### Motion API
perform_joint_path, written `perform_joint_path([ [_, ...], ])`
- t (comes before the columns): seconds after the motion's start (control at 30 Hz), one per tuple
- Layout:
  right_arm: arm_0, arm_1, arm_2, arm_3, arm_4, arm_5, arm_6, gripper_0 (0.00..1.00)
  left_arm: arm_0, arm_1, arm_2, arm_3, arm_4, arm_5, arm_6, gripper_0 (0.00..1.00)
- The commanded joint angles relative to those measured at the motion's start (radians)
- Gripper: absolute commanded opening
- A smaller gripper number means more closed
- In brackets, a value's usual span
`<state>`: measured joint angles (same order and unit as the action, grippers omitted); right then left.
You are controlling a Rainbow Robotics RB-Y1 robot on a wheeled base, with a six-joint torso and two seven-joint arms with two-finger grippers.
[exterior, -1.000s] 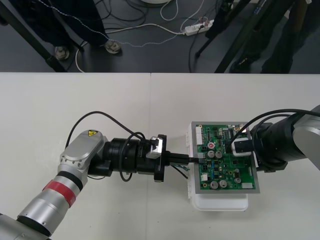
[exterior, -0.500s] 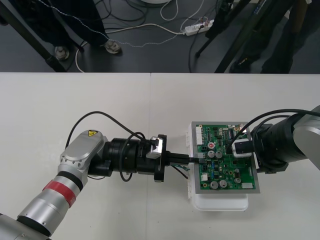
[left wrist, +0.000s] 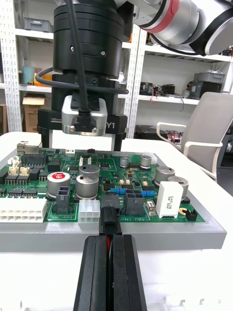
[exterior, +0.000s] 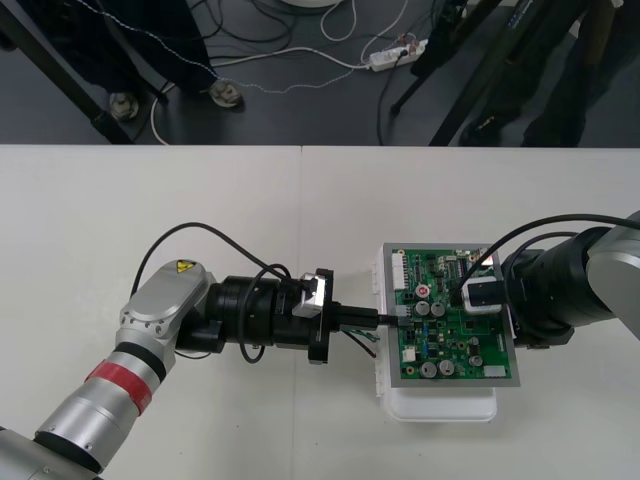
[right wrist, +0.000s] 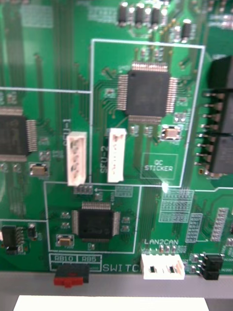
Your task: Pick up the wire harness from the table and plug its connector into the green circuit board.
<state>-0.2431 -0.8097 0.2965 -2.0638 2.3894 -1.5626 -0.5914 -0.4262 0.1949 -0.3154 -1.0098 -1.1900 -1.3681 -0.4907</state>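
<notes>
The green circuit board (exterior: 455, 325) sits on its white base (exterior: 440, 405) right of the table's middle. My left gripper (exterior: 388, 318) reaches in level from the left to the board's left edge. Its fingers (left wrist: 94, 262) are shut on the harness's black plug (left wrist: 109, 214), with a red wire between them. The plug's tip meets a black connector at the board's edge (left wrist: 116, 232); I cannot tell if it is seated. The harness's loose wires (exterior: 362, 340) hang below the fingers. My right gripper (exterior: 482, 296) hovers over the board's right-hand part, its two black fingers (left wrist: 119, 138) wide apart and holding nothing.
In the right wrist view the board's chips (right wrist: 145, 92) and white sockets (right wrist: 116, 155) lie close underneath. Tall capacitors (left wrist: 87, 182) and a white block (left wrist: 169, 197) stand just behind the plug. Bare table (exterior: 200, 200) lies left of and behind the board.
</notes>
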Motion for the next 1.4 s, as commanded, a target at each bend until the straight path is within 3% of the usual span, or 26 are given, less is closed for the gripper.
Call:
perform_joint_path([
  [0.03,0.010,0.011,-0.030,-0.027,-0.009,-0.008,-0.050,1.00,-0.005,-0.074,-0.037,-0.044,0.020,0.050,-0.111,0.00],
  [1.4,0.010,0.011,-0.031,-0.029,-0.027,-0.008,-0.050,1.00,-0.002,-0.022,-0.096,-0.052,0.102,0.049,-0.112,0.00],
])
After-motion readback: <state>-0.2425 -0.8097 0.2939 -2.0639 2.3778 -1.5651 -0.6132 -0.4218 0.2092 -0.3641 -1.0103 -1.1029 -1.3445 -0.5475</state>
